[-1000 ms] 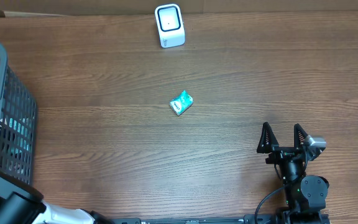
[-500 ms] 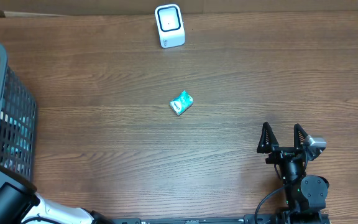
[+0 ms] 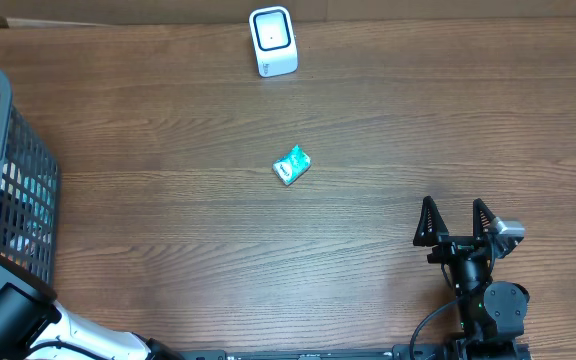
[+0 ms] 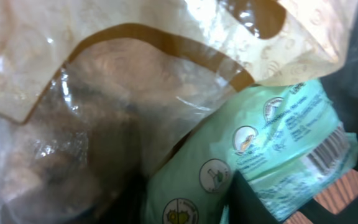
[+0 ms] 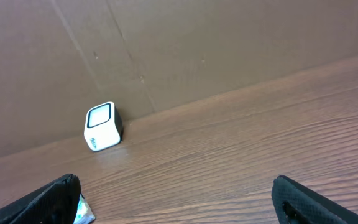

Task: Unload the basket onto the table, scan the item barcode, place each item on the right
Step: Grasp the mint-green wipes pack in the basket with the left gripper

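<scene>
Inside the grey mesh basket (image 3: 20, 150) at the table's left edge, my left gripper (image 4: 188, 205) is shut on a pale green packet (image 4: 272, 143). The packet fills the narrow gap between the dark fingers (image 4: 253, 202), and its barcode (image 4: 325, 149) faces the left wrist camera. A tan and clear bag (image 4: 123, 81) lies over the packet. The white barcode scanner (image 3: 272, 41) stands at the far edge. My right gripper (image 3: 455, 218) rests open and empty at the near right, facing the scanner (image 5: 102, 126).
A small teal packet (image 3: 291, 165) lies in the middle of the table, and it shows beside my right gripper's left finger (image 5: 82, 211). A brown cardboard wall (image 5: 197, 43) stands behind the scanner. The basket's tall sides enclose my left gripper.
My left gripper's jaws have closed in on the green packet inside the basket, and the left arm has shifted slightly. The right arm has not moved.
</scene>
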You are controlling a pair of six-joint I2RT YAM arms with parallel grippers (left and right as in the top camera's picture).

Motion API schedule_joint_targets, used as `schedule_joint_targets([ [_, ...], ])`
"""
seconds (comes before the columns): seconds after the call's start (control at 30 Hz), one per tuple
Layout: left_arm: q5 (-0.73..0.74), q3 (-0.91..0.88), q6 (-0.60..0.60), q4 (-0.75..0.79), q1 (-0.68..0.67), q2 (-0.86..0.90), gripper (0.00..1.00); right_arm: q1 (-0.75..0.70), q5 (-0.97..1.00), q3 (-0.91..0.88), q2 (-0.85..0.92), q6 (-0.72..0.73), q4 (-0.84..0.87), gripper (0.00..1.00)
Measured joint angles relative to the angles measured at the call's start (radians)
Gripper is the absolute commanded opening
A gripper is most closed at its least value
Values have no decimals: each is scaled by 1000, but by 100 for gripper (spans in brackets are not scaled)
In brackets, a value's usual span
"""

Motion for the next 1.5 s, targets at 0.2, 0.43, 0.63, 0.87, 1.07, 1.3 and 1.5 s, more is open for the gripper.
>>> schedule_joint_targets([
  [0.2, 26, 10, -3, -13, 1, 5, 4, 0, 0, 0, 0, 0, 0, 100],
  [0.43, 24, 147, -42, -227, 0, 63, 4, 0, 0, 0, 0, 0, 0, 100],
  [0.63, 16, 337, -64, -471, -11, 115, 4, 0, 0, 0, 0, 0, 0, 100],
  [0.87, 17, 582, -84, -638, -13, 114, 4, 0, 0, 0, 0, 1, 0, 100],
  [1.07, 17, 687, -94, -697, -13, 109, 4, 0, 0, 0, 0, 0, 0, 100],
  [1.3, -53, 692, -115, -743, -13, 98, 4, 0, 0, 0, 0, 0, 0, 100],
  [1.5, -221, 665, -177, -754, -13, 92, 4, 0, 0, 0, 0, 0, 0, 100],
])
